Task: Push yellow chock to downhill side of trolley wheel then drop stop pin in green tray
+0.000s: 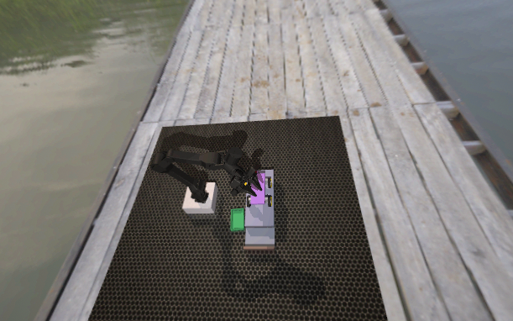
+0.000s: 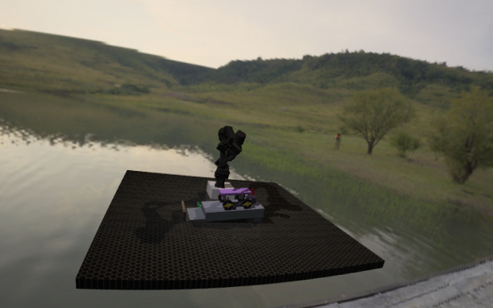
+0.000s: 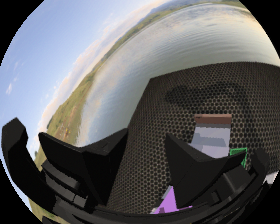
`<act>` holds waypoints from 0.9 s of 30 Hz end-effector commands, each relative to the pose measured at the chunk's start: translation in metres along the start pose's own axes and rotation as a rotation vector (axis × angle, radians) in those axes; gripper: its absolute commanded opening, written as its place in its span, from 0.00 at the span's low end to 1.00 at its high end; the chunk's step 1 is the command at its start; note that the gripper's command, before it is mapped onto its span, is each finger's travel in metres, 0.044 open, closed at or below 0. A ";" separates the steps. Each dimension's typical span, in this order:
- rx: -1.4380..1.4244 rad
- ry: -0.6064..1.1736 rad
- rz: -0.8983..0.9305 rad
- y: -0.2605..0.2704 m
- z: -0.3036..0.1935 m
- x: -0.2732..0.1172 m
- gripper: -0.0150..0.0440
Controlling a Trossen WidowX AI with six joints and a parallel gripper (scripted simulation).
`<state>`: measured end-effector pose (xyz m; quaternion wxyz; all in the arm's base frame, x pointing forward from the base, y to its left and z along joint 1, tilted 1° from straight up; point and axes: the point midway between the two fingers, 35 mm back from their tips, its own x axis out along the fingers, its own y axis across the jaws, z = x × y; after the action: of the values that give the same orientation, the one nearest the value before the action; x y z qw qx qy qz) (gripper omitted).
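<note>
Chock first: the claw is over the trolley, with the pin still to come

The step in hand looks like the approach to the chock. The claw (image 1: 259, 192) (image 3: 147, 135) stands partly spread, its fingers apart with nothing between them, and in the top view it overlaps the trolley (image 1: 260, 201) (image 2: 235, 191) (image 3: 167, 202). A yellow patch, probably the chock (image 1: 246, 184), shows through the arm's outline on the tray side of the trolley; its base and handle cannot be made out.

The next move calls for bringing the claw to the chock without brushing the trolley, then pushing the chock against the downhill side of a wheel (image 1: 269, 200) (image 2: 227, 205). The red-headed stop pin (image 2: 252, 191) should be left alone until that wheel is blocked. A low descent here could knock the deck.

The trolley has a flat purple deck and dark wheels with yellow hubs. It sits upright on the upper part of the grey ramp (image 1: 259, 216) (image 2: 235, 214) (image 3: 211, 145), the pin at its uphill end. Beyond the ramp's foot is a brown end board (image 1: 259, 248) (image 2: 183, 210) (image 3: 213, 119). The green tray (image 1: 237, 219) (image 2: 199, 204) (image 3: 238, 157) is beside the ramp on the bench (image 1: 307, 269) (image 2: 215, 258) (image 3: 141, 165).
</note>
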<state>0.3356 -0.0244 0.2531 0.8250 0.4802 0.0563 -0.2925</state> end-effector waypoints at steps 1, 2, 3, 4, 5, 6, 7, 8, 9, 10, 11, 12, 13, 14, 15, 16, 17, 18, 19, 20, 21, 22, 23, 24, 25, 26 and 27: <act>0.064 0.153 -0.011 0.002 -0.042 -0.008 0.58; 0.081 0.194 -0.018 0.001 -0.053 -0.011 0.58; 0.097 0.235 -0.028 0.001 -0.064 -0.015 0.58; 0.117 0.282 -0.037 0.001 -0.077 -0.019 0.58; 0.137 0.328 -0.049 0.001 -0.089 -0.023 0.58; 0.157 0.374 -0.063 0.001 -0.101 -0.028 0.58; 0.176 0.418 -0.080 0.001 -0.113 -0.033 0.58; 0.194 0.462 -0.100 0.000 -0.125 -0.039 0.58; 0.212 0.505 -0.121 -0.002 -0.137 -0.045 0.58; 0.229 0.546 -0.145 -0.003 -0.148 -0.051 0.58; 0.245 0.586 -0.172 -0.005 -0.159 -0.058 0.58; 0.261 0.625 -0.201 -0.007 -0.169 -0.065 0.58; 0.276 0.662 -0.232 -0.010 -0.180 -0.073 0.58; 0.261 0.675 -0.232 -0.011 -0.184 -0.075 0.58; 0.233 0.701 -0.233 -0.012 -0.191 -0.079 0.58; 0.193 0.739 -0.233 -0.015 -0.201 -0.085 0.58; 0.165 0.771 -0.251 -0.021 -0.211 -0.091 0.58; 0.152 0.794 -0.283 -0.028 -0.220 -0.097 0.58; 0.164 0.796 -0.315 -0.033 -0.222 -0.100 0.58; 0.177 0.795 -0.347 -0.038 -0.223 -0.103 0.58; 0.191 0.794 -0.379 -0.042 -0.224 -0.106 0.58; 0.204 0.792 -0.410 -0.047 -0.225 -0.108 0.58; 0.217 0.789 -0.442 -0.051 -0.226 -0.111 0.58; 0.230 0.785 -0.482 -0.057 -0.227 -0.115 0.58; 0.246 0.777 -0.531 -0.064 -0.228 -0.120 0.58; 0.262 0.768 -0.580 -0.072 -0.229 -0.125 0.58; 0.278 0.755 -0.628 -0.079 -0.229 -0.129 0.58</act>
<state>0.2483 0.1898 0.1300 0.5820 0.6185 0.4415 -0.2896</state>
